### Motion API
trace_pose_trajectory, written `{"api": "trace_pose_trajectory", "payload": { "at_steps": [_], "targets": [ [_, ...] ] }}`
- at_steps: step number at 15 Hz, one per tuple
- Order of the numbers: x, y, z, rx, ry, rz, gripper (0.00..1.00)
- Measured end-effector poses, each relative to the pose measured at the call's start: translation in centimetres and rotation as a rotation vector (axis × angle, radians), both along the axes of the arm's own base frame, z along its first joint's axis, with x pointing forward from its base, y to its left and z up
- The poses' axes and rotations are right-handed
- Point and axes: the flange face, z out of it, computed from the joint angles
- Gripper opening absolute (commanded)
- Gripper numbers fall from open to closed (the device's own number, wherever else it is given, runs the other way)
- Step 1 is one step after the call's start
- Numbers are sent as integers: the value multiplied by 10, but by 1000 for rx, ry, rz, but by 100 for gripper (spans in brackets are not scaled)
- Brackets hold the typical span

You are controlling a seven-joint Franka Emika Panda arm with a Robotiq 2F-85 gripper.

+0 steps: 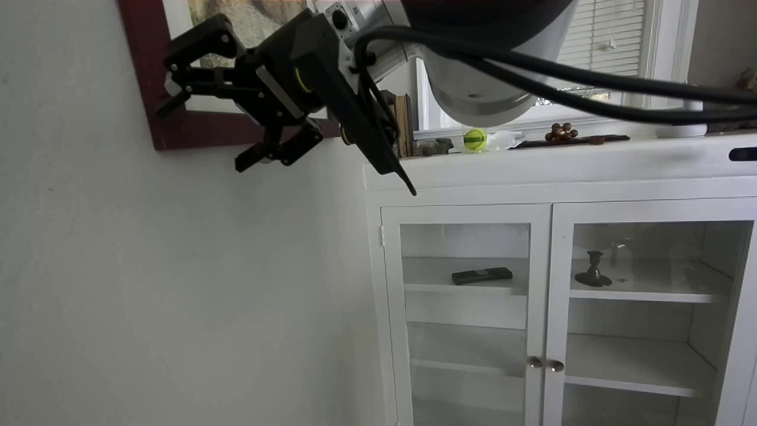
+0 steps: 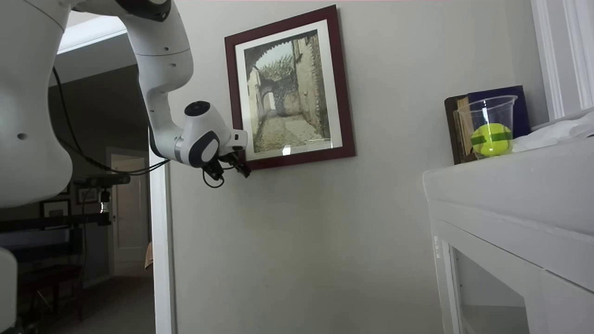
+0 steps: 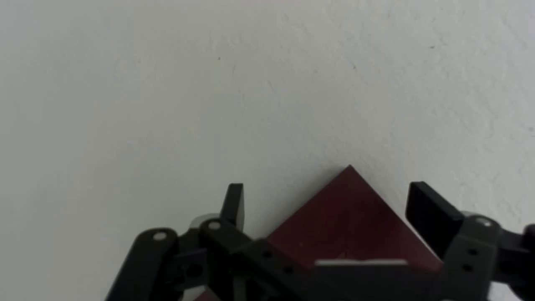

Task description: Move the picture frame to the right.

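Observation:
The picture frame [image 2: 292, 93], dark reddish-brown with a white mat, hangs on the wall in an exterior view. Its lower part also shows in an exterior view [image 1: 151, 65], partly hidden by the arm. It looks slanted; I cannot tell how much is perspective. My gripper [image 2: 231, 172] is at its lower corner, on the left in that view. In the wrist view, the open gripper [image 3: 327, 196] has one finger on each side of the frame's corner [image 3: 351, 213]. The right finger is close to the frame's edge; I cannot tell whether it touches. The open fingers [image 1: 204, 135] also show from outside.
A white cabinet [image 1: 461, 192] with glass doors stands beside the wall. On its top are books [image 2: 459, 134], a clear cup with a yellow-green ball [image 2: 492, 139] and small items. Black cables [image 1: 568, 71] hang from the arm. A doorway frame [image 2: 162, 255] is left of the wall.

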Motion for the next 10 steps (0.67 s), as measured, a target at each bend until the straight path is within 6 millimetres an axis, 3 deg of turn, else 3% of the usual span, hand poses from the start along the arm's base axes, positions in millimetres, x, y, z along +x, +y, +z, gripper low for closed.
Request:
{"api": "trace_pose_trajectory", "payload": {
  "at_steps": [10],
  "targets": [
    [-27, -7, 9, -26, 78, 28, 100]
  ]
}}
